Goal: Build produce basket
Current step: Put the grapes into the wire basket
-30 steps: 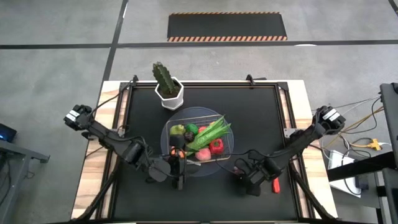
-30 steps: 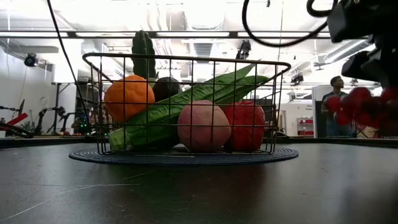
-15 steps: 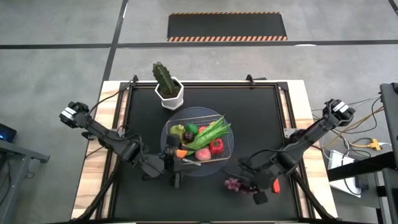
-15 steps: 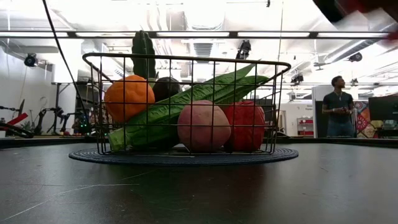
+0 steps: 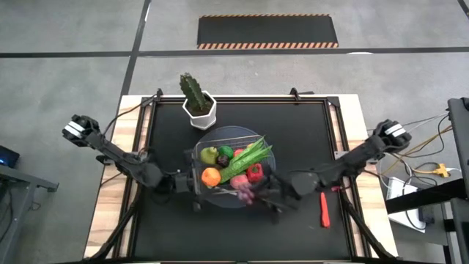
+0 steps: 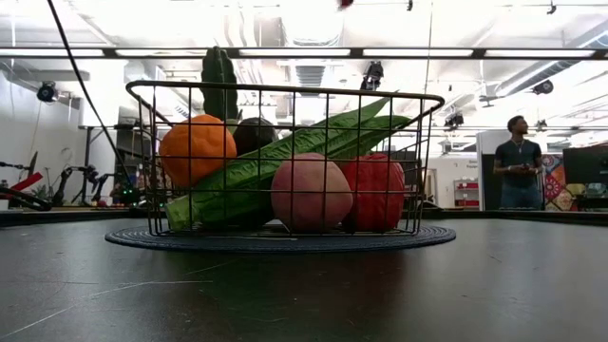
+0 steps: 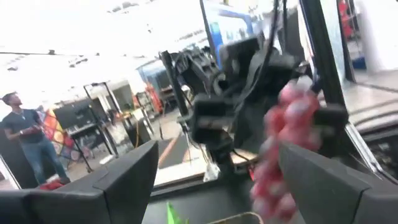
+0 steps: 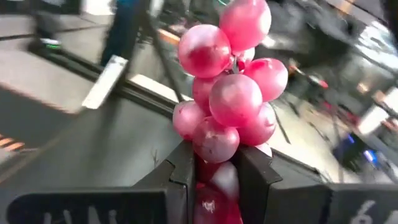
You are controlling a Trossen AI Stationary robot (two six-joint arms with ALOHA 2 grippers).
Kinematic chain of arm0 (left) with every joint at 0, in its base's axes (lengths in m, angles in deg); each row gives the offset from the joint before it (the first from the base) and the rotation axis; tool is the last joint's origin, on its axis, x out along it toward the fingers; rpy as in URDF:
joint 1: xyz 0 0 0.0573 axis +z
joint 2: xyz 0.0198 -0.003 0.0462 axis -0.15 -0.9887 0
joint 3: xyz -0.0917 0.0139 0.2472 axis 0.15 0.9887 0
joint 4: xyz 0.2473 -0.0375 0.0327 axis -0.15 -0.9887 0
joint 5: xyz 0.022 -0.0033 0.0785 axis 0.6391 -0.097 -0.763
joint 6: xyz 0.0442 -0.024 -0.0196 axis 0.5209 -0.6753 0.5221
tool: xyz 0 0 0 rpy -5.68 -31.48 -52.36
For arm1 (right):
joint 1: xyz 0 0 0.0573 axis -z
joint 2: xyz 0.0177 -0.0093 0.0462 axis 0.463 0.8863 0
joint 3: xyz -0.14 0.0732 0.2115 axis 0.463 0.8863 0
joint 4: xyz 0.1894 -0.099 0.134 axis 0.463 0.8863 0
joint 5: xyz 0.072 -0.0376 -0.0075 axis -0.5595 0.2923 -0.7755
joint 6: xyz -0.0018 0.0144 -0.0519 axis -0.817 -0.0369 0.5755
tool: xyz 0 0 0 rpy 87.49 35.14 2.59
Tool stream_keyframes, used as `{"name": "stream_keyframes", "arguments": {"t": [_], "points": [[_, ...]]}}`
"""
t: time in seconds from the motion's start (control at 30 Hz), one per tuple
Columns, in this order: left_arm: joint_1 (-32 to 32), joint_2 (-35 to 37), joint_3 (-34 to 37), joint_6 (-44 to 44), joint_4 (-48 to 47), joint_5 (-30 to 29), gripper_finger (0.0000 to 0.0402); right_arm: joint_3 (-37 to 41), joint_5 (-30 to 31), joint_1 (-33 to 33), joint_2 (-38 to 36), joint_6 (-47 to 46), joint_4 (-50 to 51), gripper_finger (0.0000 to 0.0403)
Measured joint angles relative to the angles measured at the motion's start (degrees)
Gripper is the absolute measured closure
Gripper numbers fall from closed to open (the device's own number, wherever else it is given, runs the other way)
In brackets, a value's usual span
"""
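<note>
Seen from above, a black table (image 5: 308, 132) carried a shallow silver wire basket (image 5: 265, 163) near its middle, standing on a round grey base (image 6: 427, 235). Closest to the front edge, the right gripper (image 5: 253, 194) reached in from the right side and hung at the basket's front rim. Its jaws were closed tight on the stem end of a bunch of pink-purple grapes (image 8: 230, 93), which stood out beyond its fingers (image 8: 183, 171) and sat over the basket's front edge. The left gripper (image 5: 192, 183) waited just beside the basket's left front corner; whether its jaws were open or closed could not be told. A red chili (image 5: 324, 210) lay alone on the table, to the right of the basket and well apart from it.

Inside the basket sat an orange (image 6: 197, 149), a pink-red apple (image 6: 312, 194), a red pepper (image 6: 378, 193), a lime (image 5: 225, 152), a dark green fruit (image 5: 209, 154) and a long green leafy vegetable (image 6: 285, 157) laid slanting across the others. Behind the basket, at the table's back left, stood a green cactus (image 5: 192, 91) in a white pot (image 5: 201, 116). Far beyond the table, a person (image 6: 518, 161) stood in the room.
</note>
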Motion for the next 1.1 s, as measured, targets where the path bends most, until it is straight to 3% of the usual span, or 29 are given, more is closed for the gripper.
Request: {"name": "stream_keyframes", "arguments": {"t": [0.17, 0.37, 0.6, 0.73, 0.97, 1.1], "points": [[0.00, 1.87, 3.51, 0.43, 4.48, 0.00, 0.0091, 0.07, 3.48, 6.08, 3.13, -7.13, 0.05, 0.0335], [0.00, 3.59, 4.49, 0.17, 3.94, 0.00, 0.0091, 0.09, 3.34, 8.94, 3.28, -12.35, 12.17, 0.0335], [0.00, 3.60, 4.47, 0.50, 3.52, 0.00, 0.0091, -0.27, 0.42, 8.97, 1.26, -9.91, 20.83, 0.0295], [0.02, 3.60, 4.47, 0.50, 3.34, -0.02, 0.0091, -0.66, 3.21, 9.06, 1.00, -10.74, 20.76, 0.0280], [0.02, 3.62, 4.47, 0.50, 3.34, -0.82, 0.0091, -0.74, 10.11, 9.02, 0.95, -9.54, 19.92, 0.0294], [0.02, 3.60, 4.45, 0.52, 3.36, -1.18, 0.0091, -0.74, 10.48, 9.08, 0.95, -9.51, 20.93, 0.0302]]}}
